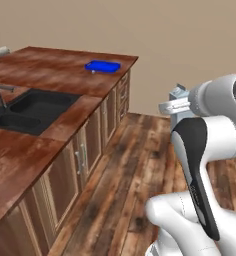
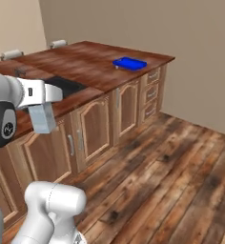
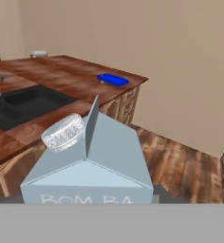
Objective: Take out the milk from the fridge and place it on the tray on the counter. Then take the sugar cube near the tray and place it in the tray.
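The milk (image 3: pixel 92 163), a pale blue-grey carton with a gabled top and a clear cap, sits right in front of the hand camera and hides the fingertips. In the right base view the milk (image 2: pixel 42 119) hangs from my gripper (image 2: pixel 41 108), which is shut on it, in the air over the floor beside the cabinets. The bright blue tray (image 1: pixel 103 66) (image 2: pixel 129 63) (image 3: pixel 113 79) lies at the far corner of the reddish-brown counter (image 1: pixel 50 70). A tiny pale sugar cube (image 1: pixel 93 72) (image 2: pixel 117 67) rests on the counter just beside the tray. The fridge is out of view.
A black double sink (image 1: pixel 25 110) with a grey faucet (image 1: pixel 1 92) is set into the counter nearer to me. Two pale rolls (image 2: pixel 12 54) (image 2: pixel 58 43) lie at its back edge. Brown cabinet doors (image 2: pixel 90 128) line the front, with wooden floor (image 2: pixel 171 167) alongside.
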Available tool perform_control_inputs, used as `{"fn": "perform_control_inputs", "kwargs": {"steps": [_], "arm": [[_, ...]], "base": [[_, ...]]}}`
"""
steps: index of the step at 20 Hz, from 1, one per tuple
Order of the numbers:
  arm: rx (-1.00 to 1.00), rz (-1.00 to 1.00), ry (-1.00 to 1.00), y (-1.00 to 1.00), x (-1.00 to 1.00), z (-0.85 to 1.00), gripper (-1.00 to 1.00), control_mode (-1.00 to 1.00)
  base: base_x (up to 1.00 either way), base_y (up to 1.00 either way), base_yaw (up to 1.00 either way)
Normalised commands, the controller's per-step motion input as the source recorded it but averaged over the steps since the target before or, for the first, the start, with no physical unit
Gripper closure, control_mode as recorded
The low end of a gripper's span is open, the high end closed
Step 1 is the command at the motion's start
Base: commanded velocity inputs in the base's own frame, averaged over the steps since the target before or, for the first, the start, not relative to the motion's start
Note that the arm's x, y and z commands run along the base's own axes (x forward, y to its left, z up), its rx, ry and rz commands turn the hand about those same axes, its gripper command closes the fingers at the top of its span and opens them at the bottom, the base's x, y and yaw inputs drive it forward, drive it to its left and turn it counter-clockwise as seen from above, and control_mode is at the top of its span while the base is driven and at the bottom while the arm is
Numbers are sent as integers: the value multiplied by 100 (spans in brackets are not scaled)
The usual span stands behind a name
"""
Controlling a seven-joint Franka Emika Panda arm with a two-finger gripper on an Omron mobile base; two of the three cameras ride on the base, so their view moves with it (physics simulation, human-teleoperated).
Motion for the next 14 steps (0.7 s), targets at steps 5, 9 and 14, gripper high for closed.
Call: {"fn": "perform_control_inputs", "kwargs": {"steps": [5, 9, 14], "arm": [[0, 0, 0, 0, 0, 0, 100, 100], [0, 0, 0, 0, 0, 0, 100, 100], [0, 0, 0, 0, 0, 0, 100, 100]], "base": [[99, -83, 58], [85, -76, 64], [71, -83, 63]]}}
